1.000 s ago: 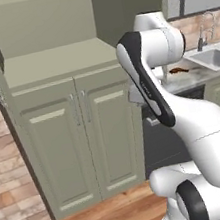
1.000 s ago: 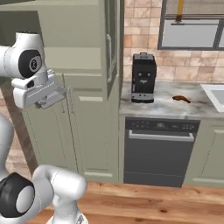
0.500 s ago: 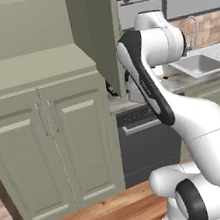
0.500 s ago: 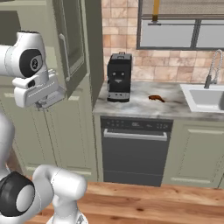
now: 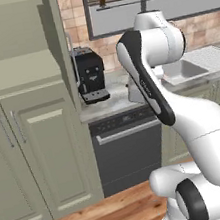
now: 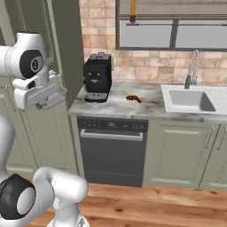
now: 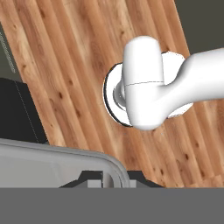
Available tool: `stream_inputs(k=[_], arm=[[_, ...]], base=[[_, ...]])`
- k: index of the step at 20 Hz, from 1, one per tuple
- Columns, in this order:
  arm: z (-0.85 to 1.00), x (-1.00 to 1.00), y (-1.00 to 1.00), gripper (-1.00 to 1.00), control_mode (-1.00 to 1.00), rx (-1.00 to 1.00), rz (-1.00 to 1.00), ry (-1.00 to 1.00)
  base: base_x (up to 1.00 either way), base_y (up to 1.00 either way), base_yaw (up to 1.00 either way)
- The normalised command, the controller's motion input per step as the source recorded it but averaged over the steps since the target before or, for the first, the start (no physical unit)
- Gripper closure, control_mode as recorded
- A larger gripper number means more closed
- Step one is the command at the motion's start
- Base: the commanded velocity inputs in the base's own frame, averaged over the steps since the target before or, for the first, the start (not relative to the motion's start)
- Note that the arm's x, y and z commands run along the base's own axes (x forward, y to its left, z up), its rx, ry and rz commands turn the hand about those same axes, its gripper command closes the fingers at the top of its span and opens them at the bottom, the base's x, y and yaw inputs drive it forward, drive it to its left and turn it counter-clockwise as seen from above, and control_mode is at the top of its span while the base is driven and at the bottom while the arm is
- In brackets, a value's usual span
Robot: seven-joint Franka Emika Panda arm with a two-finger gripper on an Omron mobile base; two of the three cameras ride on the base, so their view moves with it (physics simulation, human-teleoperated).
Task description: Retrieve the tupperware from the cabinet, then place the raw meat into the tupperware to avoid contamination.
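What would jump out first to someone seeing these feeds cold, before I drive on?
Probably the black coffee machine at the left end of the marble counter, tight against the tall sage-green cabinet. Next, the small reddish-brown raw meat lying alone on the counter between the machine and the sink. In the hand view, a pale grey see-through tupperware sits right at the hand, above the wooden floor.

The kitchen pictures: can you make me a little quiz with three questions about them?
1. True or false: the raw meat lies in the sink.
2. What stands left of the meat in the right base view? A) coffee machine B) kettle C) toaster
3. Fill in: under the counter, below the meat, is a dark ____.

Key: 1 false; 2 A; 3 dishwasher.
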Motion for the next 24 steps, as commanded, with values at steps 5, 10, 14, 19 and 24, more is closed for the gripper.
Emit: stream_inputs(k=[5, 10, 14, 19, 24], arm=[[0.0, 0.0, 0.0, 1.0, 1.0, 0.0, 0.0, 0.0], [0.0, 0.0, 0.0, 1.0, 1.0, 0.0, 0.0, 0.0], [0.0, 0.0, 0.0, 1.0, 1.0, 0.0, 0.0, 0.0], [0.0, 0.0, 0.0, 1.0, 1.0, 0.0, 0.0, 0.0], [0.0, 0.0, 0.0, 1.0, 1.0, 0.0, 0.0, 0.0]], base=[[0.13, -0.8, 0.03], [0.17, -0.73, 0.04], [0.32, -0.49, 0.04], [0.53, -0.45, 0.07], [0.76, -0.42, 0.13]])
